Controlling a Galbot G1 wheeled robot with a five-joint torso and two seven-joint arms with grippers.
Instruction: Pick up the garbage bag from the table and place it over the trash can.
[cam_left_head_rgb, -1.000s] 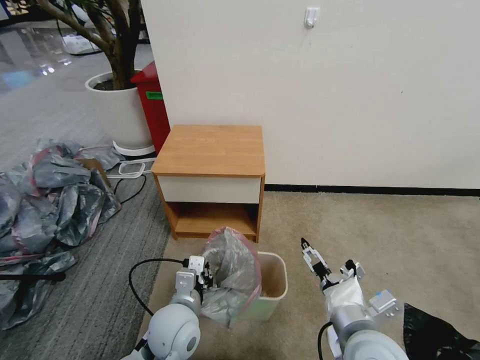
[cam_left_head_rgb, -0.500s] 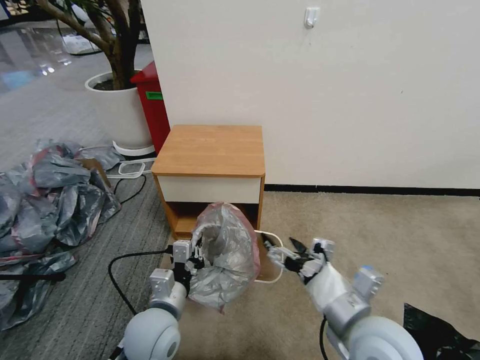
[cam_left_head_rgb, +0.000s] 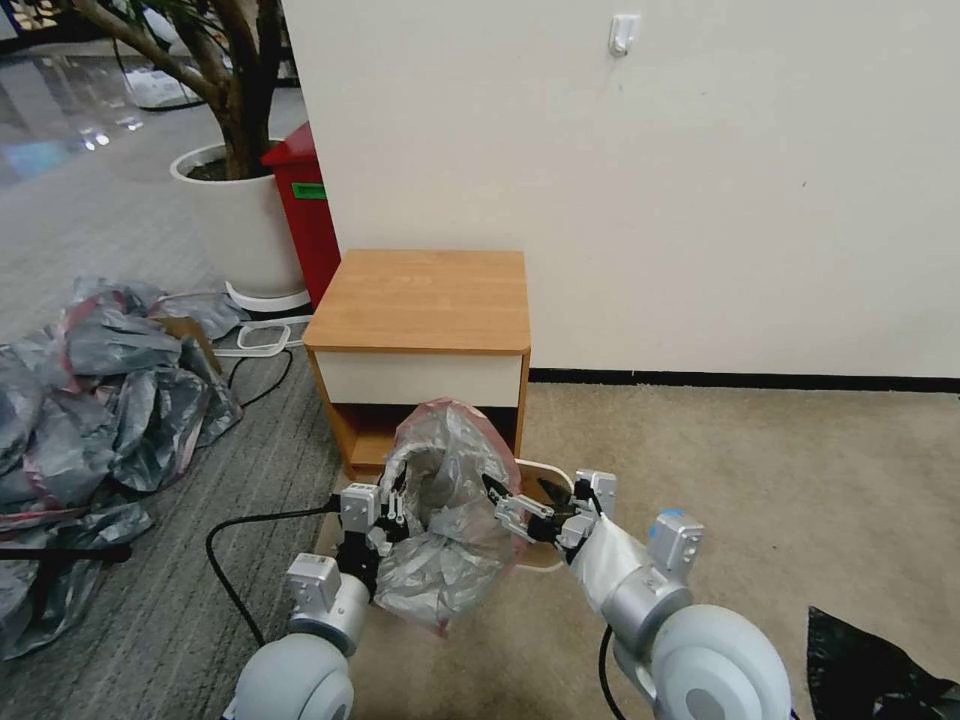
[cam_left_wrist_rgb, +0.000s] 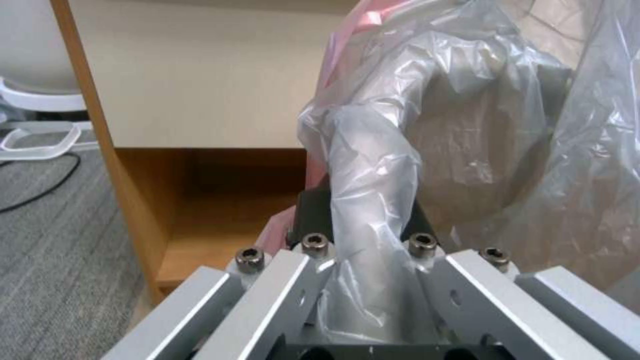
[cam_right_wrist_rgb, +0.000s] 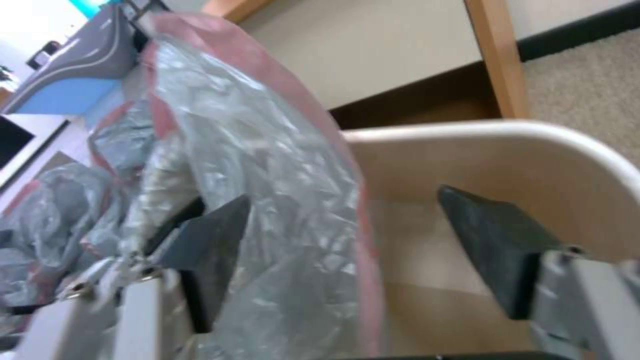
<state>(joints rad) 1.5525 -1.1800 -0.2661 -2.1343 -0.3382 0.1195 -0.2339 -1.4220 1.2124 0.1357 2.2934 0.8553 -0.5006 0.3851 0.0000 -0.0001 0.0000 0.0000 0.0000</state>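
Note:
The garbage bag (cam_left_head_rgb: 447, 520), crinkled grey film with a pink rim band, hangs bunched in front of the table (cam_left_head_rgb: 420, 300). My left gripper (cam_left_head_rgb: 385, 512) is shut on a twisted fold of the garbage bag (cam_left_wrist_rgb: 373, 165); the left gripper (cam_left_wrist_rgb: 365, 216) pinches it between its black pads. My right gripper (cam_left_head_rgb: 520, 505) is open at the bag's right edge. In the right wrist view the right gripper (cam_right_wrist_rgb: 353, 240) straddles the pink rim of the garbage bag (cam_right_wrist_rgb: 267, 165), one pad in front of the film, the other inside the trash can (cam_right_wrist_rgb: 533, 145). The bag hides most of the trash can (cam_left_head_rgb: 538, 466).
A heap of grey bags (cam_left_head_rgb: 90, 400) covers the floor on the left, with a black cable (cam_left_head_rgb: 225, 560) trailing near my left arm. A red bin (cam_left_head_rgb: 305, 210) and a white plant pot (cam_left_head_rgb: 235, 220) stand behind the table. A black bag (cam_left_head_rgb: 870, 670) lies at the lower right.
My right gripper swung left from the carpet beside the can to the bag's rim. The left gripper carried the bag up and toward the table. The can's rim now shows closer to the table.

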